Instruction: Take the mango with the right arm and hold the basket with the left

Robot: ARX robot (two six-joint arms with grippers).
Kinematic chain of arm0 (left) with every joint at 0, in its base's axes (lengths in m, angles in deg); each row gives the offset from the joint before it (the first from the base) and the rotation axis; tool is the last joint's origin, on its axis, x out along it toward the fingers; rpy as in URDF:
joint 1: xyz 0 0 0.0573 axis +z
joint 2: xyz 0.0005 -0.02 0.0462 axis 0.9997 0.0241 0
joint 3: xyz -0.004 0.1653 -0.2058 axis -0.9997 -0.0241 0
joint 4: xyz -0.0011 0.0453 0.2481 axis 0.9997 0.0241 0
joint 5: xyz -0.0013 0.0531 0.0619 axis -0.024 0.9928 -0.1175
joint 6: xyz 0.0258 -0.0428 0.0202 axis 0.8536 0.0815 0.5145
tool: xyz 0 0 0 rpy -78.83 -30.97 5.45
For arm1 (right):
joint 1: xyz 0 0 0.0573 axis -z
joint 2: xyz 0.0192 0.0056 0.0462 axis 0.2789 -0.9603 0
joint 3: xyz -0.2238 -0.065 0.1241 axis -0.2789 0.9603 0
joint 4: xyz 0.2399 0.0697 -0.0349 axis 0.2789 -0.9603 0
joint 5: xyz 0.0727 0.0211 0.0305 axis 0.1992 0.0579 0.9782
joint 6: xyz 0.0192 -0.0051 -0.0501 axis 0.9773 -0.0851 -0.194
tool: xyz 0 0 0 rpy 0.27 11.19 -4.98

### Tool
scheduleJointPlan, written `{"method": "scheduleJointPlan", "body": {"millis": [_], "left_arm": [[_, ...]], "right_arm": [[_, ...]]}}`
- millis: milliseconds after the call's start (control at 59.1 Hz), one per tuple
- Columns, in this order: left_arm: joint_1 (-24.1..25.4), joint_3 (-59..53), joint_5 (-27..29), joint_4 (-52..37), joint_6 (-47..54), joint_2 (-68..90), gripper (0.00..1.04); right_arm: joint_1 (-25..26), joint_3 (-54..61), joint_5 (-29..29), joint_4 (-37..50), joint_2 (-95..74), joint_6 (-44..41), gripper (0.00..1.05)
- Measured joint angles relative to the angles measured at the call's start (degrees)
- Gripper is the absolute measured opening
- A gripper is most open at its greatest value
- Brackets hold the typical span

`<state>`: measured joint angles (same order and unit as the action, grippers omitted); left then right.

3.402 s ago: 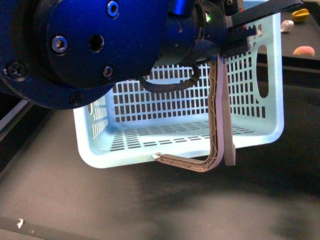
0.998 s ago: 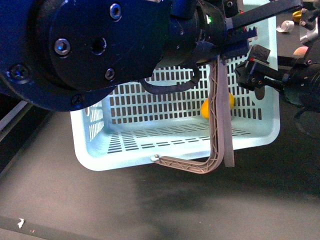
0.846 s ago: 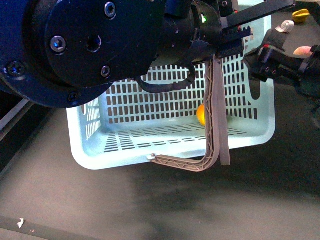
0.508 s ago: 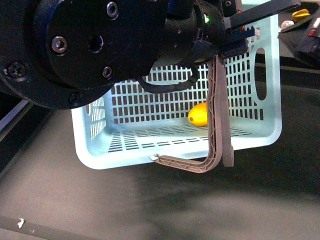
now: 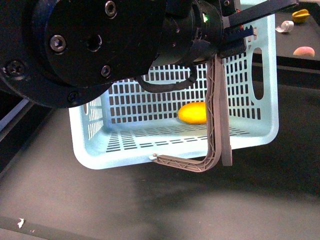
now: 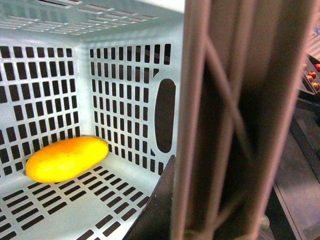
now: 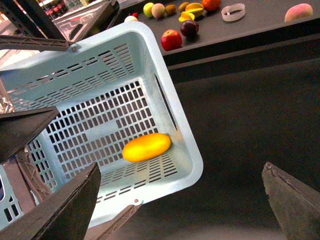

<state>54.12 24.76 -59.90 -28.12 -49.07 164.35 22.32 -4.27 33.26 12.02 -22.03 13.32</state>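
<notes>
The mango (image 5: 192,113) lies on its side on the floor of the light blue basket (image 5: 270,75), free of any gripper. My left gripper (image 5: 235,35) is shut on the grey basket handle (image 5: 216,115) and holds the basket tilted above the dark table. In the left wrist view the handle (image 6: 225,125) fills the near field, with the mango (image 6: 66,158) beyond it against the slotted wall (image 6: 125,100). My right gripper (image 7: 182,200) is open, off to the right of the basket, with the mango (image 7: 146,147) ahead to its left. The right arm is outside the front view.
A raised black shelf behind the basket carries loose fruit: a red apple (image 7: 171,39), a star fruit (image 7: 192,10) and a peach (image 7: 299,11). The peach (image 5: 303,50) also shows at the front view's right edge. Dark tabletop (image 5: 200,200) spreads below the basket.
The basket was bare 3.4 s ago; now the mango lies in it and has rolled left along the floor. My right gripper drew back up and right, out of the front view.
</notes>
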Motion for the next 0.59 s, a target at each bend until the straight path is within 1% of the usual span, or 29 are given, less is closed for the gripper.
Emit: {"method": "scheduleJointPlan", "body": {"millis": [85,152,592], "left_arm": [[0.0,0.0,0.0,0.0,0.0,0.0,0.06],[0.0,0.0,-0.1,0.0,-0.1,0.0,0.06],[0.0,0.0,0.0,0.0,0.0,0.0,0.06]], "right_arm": [[1.0,0.7,-1.7,-6.2,7.3,-0.1,0.96],[1.4,1.1,-2.4,-9.0,11.2,-0.1,0.96],[1.7,1.2,-2.4,-9.5,12.9,-0.1,0.96]]}}
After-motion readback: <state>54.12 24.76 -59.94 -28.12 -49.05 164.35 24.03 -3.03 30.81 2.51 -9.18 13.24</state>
